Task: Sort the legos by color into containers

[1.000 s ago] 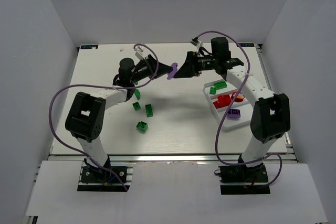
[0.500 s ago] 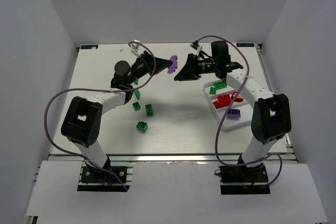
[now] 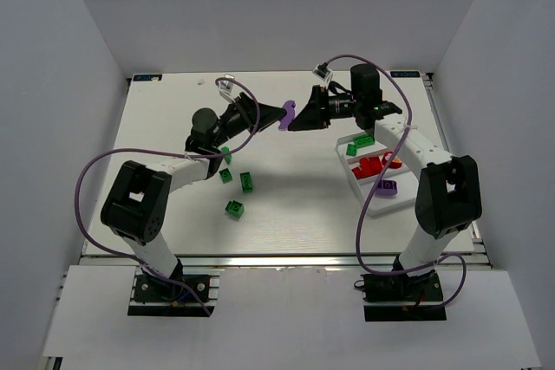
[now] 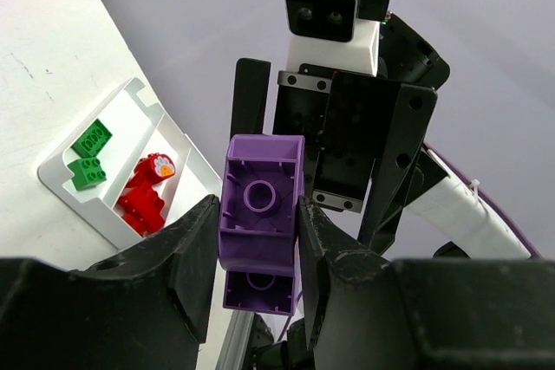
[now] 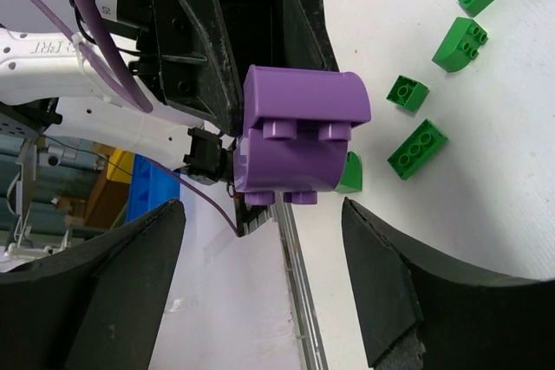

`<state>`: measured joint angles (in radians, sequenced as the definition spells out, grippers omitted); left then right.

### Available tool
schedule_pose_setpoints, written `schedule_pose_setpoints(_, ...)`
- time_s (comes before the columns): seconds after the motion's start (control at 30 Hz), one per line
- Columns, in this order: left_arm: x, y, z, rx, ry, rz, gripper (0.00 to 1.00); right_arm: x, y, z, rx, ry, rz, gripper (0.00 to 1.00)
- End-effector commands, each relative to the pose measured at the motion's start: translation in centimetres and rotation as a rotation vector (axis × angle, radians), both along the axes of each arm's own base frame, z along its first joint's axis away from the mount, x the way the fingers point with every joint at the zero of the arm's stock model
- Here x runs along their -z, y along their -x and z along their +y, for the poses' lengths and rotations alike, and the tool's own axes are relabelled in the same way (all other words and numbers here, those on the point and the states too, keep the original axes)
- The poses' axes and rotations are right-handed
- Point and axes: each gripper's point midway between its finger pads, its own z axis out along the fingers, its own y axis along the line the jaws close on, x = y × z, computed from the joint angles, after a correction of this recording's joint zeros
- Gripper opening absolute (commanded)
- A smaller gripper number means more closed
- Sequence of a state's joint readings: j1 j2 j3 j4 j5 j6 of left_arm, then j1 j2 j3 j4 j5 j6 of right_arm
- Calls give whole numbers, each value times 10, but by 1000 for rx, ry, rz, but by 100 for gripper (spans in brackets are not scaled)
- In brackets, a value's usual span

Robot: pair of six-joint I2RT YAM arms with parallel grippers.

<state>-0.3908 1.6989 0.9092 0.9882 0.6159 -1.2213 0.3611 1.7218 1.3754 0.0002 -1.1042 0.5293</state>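
Observation:
My left gripper [image 3: 279, 115] is shut on a purple lego [image 3: 285, 115] and holds it in the air above the table's far middle; the left wrist view shows its hollow underside [image 4: 260, 218] clamped between both fingers. My right gripper [image 3: 299, 116] is open and faces it, jaws either side of the purple lego [image 5: 299, 134] without touching. The white tray [image 3: 375, 205] lies at the right with green [image 3: 360, 142], red [image 3: 375, 166] and purple legos [image 3: 387, 185] in its compartments. Several green legos [image 3: 234, 208] lie loose on the table by the left arm.
The tray's compartments also show in the left wrist view [image 4: 104, 214], with green bricks [image 4: 90, 146] and red bricks [image 4: 143, 197]. Purple cables loop over both arms. White walls enclose the table on three sides.
The left gripper lifted the purple lego up and back, then brought it back to the right gripper. The right gripper drew back a little, then returned around it.

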Motion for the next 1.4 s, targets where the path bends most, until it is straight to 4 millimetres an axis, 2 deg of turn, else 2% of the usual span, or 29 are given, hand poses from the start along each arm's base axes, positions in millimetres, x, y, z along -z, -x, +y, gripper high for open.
schedule_pose_setpoints(0.0, -30, 10, 2, -3, 42, -78, 12, -16, 0, 3, -22, -35, -39, 77)
schedule_pose_setpoints(0.2, -29, 11, 0, 3, 40, -77, 12, -14, -6, 5, -12, -40, -28, 71)
schedule_pose_setpoints(0.53, -27, 13, -3, 16, 48, -72, 12, -12, -12, 10, -11, -52, -1, 67)
schedule_pose_setpoints(1.0, -21, 18, -7, 32, 59, -57, 12, -20, -14, 13, -34, -83, -15, 59)
schedule_pose_setpoints(1.1, -21, 19, -8, 35, 65, -57, 12, -20, -14, 15, -42, -88, -10, 50)
schedule_pose_setpoints(1.13, -21, 18, -8, 35, 66, -56, 12, -21, -13, 15, -44, -89, -13, 42)
schedule_pose_setpoints(1.23, -23, 18, -8, 34, 70, -61, 12, -20, -10, 13, -52, -91, -10, 27)
schedule_pose_setpoints(1.37, -26, 17, -9, 35, 61, -72, 12, -16, 0, 9, -77, -83, -13, 14)
